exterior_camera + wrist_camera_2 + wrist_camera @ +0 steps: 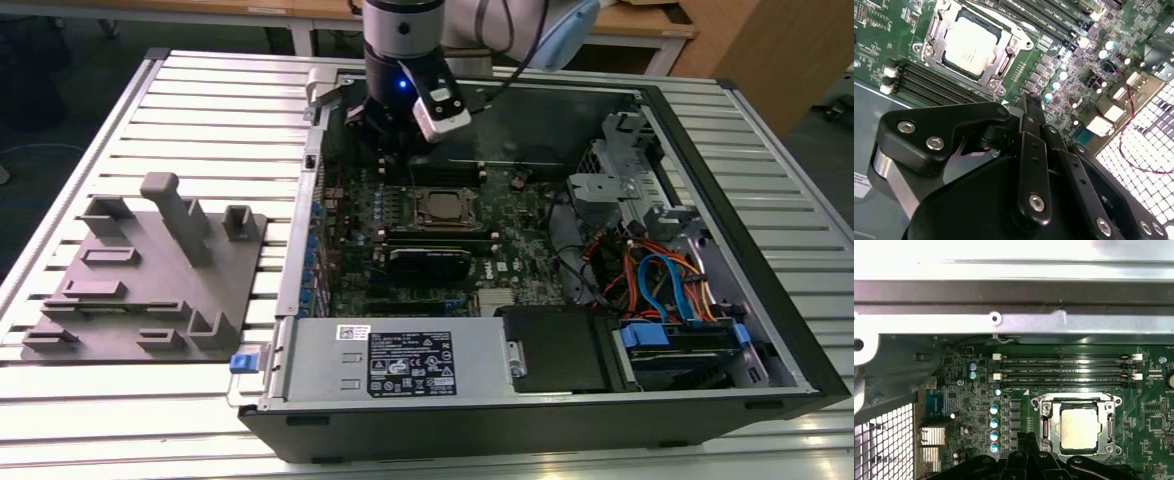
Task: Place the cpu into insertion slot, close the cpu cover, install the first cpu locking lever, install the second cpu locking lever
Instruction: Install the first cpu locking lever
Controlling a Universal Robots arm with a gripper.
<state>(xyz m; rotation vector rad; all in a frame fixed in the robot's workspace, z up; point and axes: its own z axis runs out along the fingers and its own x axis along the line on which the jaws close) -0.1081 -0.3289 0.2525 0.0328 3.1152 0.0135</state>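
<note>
In the exterior view the gripper (pixel 387 140) hangs inside the open computer case (pixel 747 300), above the green motherboard (pixel 354 260), at about 11 o'clock from the socket. In the second wrist view its black fingers (pixel 1030 120) come together to a narrow tip and I see nothing between them; they seem closed or nearly closed, but I cannot tell this with certainty.

The cpu (pixel 1080 428) already lies in the insertion slot (pixel 1046 432), and its dull silver top shows in both wrist views. The cpu cover (pixel 1078 400) lies flat around it as a metal frame, so the chip looks out through the window. Whether both locking levers are hooked I cannot read; thin metal parts run along the sides of the frame.

What could go wrong, in my judgement: the fingertip is near the socket edge and also near the memory slots (pixel 1064 367) at 12 o'clock from the socket. If the tip comes down a little off the lever, it may press on the frame or on the small capacitors (pixel 994 422) at 9 o'clock from the socket and damage them. If a lever slips from the tip under spring tension, it can jump up and the cover will not stay clamped. A chip that sits not fully flat would suffer under such pressure.
</note>
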